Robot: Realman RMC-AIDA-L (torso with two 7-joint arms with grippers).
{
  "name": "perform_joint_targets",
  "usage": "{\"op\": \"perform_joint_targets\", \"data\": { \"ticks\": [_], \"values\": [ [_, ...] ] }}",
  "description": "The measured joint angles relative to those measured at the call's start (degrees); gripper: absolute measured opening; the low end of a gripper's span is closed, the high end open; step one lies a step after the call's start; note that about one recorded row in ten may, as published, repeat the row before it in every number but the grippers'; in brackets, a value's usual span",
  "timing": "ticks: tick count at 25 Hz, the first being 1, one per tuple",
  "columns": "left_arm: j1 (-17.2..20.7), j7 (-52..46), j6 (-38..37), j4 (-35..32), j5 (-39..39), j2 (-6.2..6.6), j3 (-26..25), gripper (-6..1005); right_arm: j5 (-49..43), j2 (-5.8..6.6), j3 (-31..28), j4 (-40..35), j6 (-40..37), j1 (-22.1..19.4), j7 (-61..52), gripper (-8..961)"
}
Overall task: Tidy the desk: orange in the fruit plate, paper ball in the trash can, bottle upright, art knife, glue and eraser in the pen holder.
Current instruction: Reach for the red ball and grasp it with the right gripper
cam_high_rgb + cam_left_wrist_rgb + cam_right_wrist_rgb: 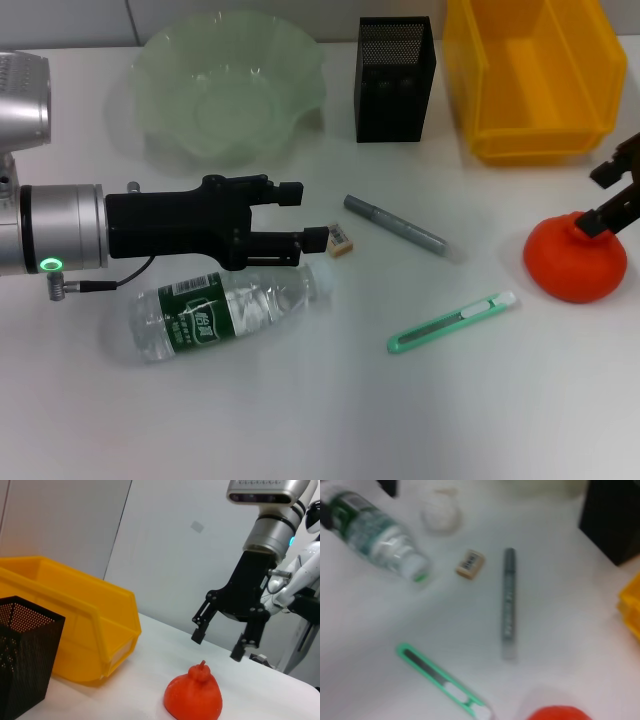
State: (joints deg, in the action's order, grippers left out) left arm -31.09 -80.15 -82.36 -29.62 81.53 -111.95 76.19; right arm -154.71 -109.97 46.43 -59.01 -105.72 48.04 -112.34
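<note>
The orange (575,262) lies at the right of the desk, with my right gripper (600,200) open just above it; the left wrist view shows this gripper (217,645) above the stem of the orange (194,696). My left gripper (303,215) is open over the desk, above the lying bottle (220,310) and beside the eraser (340,240). The grey glue stick (395,225) and the green art knife (455,322) lie mid-desk. The paper ball (441,515) shows only in the right wrist view, near the bottle (380,535).
At the back stand the green glass fruit plate (165,100), the black mesh pen holder (395,80) and the yellow bin (535,140) that serves as the trash can.
</note>
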Motion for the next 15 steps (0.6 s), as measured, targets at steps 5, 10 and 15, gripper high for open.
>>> {"op": "perform_joint_targets", "data": {
  "ticks": [5,10,15],
  "values": [
    [0.1,0.0,0.0,0.0,-0.12,-0.07,-0.05,784,-1.29,-0.63,1.37,0.37,2.77,-0.17,0.04,759],
    [0.09,0.0,0.02,0.0,-0.18,-0.1,-0.12,785,-1.52,-2.39,3.59,1.62,6.86,-0.99,1.15,730],
    [-0.01,0.0,0.09,0.0,-0.24,-0.11,-0.23,784,-3.53,-3.89,5.18,3.51,11.06,-1.49,1.77,701]
  ]
}}
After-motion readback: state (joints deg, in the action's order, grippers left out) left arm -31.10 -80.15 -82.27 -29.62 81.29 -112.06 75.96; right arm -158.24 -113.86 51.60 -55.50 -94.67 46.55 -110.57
